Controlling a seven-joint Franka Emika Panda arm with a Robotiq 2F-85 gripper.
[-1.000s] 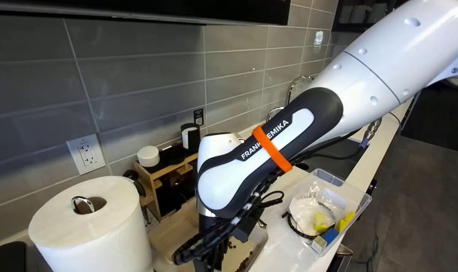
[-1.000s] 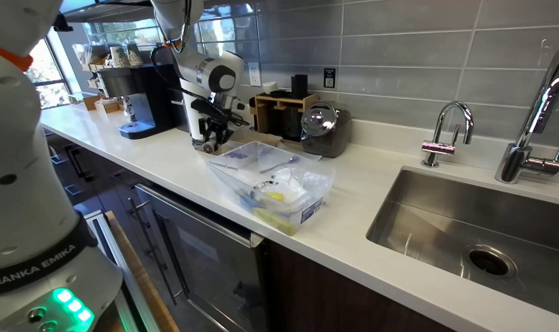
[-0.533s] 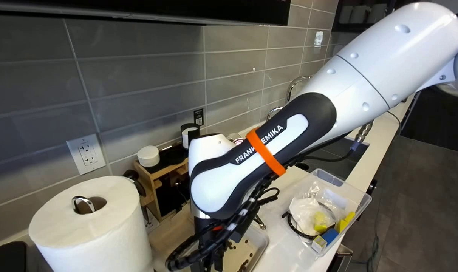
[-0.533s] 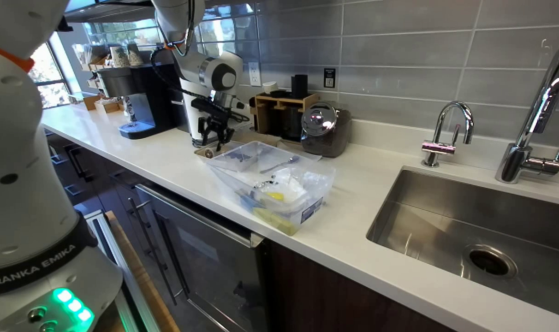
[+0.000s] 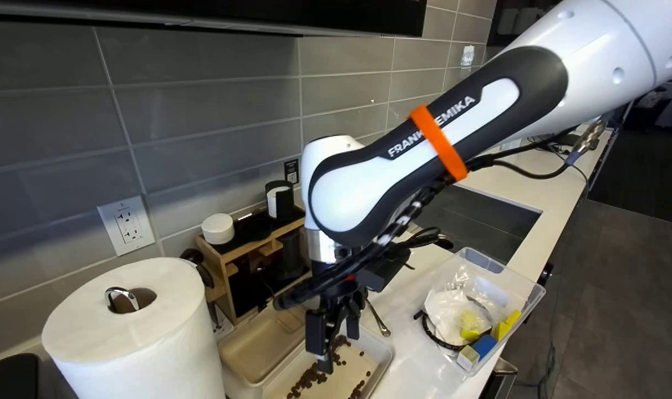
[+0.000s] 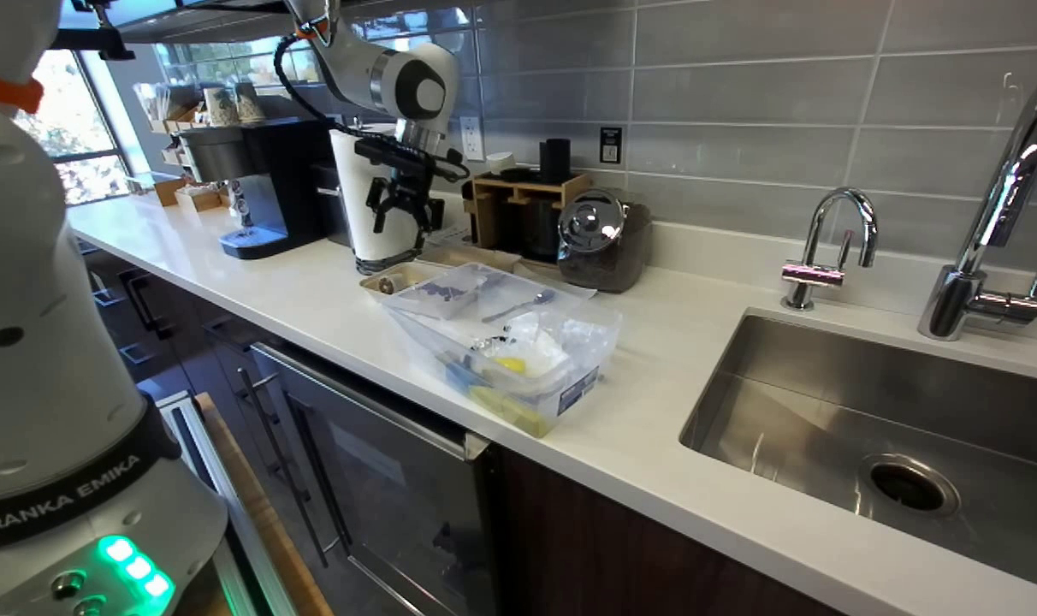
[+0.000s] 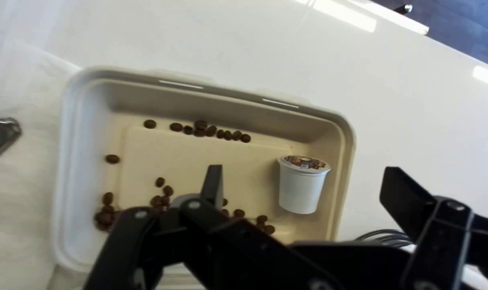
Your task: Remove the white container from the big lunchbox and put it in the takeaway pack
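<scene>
The white container (image 7: 301, 191), a small white cup with a patterned lid, lies on its side in the takeaway pack (image 7: 236, 91). It rests near one end wall of the tan tray, among scattered dark beans. Above it, my gripper (image 7: 302, 169) is wide open, its fingers (image 7: 214, 185) well apart and holding nothing. In an exterior view the gripper (image 5: 339, 346) hovers over the pack's bean-strewn half, where I cannot make out the container. The big lunchbox (image 6: 583, 364), a translucent plastic box, stands beside the pack with a crumpled bag and yellow and blue items inside.
A paper towel roll (image 5: 131, 332) stands close to the pack. Against the wall are a wooden organiser (image 5: 225, 277) and a dark jar with a shiny lid (image 6: 593, 224). A metal utensil (image 7: 2, 135) lies near the pack. The sink (image 6: 826, 402) lies beyond the lunchbox.
A second ago my gripper was down in the pack at the white container. It has since opened, let go of it, and risen straight up. The container stays in the pack.
</scene>
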